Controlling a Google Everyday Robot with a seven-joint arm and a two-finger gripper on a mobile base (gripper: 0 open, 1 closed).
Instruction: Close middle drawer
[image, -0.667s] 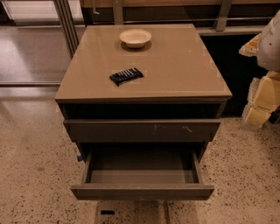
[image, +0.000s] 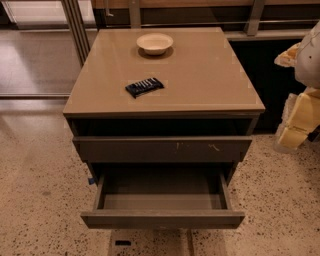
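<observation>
A flat dark packet (image: 144, 87) and a round cream bowl (image: 155, 43) sit on the smooth tan cabinet top (image: 210, 75). Below, the boxy grey-brown middle drawer (image: 162, 219) juts out near. At right hangs the cream gripper (image: 299, 117), its grip unreadable.

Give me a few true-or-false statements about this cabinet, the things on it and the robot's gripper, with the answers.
1. The middle drawer stands pulled out. True.
2. A bowl sits inside the middle drawer. False: the drawer is empty; the bowl sits on the cabinet top.
3. A dark snack packet lies on the cabinet top. True.
4. The gripper presses on the middle drawer's front. False: it is at the view's right edge, beside the cabinet, apart from the drawer.
5. The top drawer front bears white scratch marks. True.
</observation>
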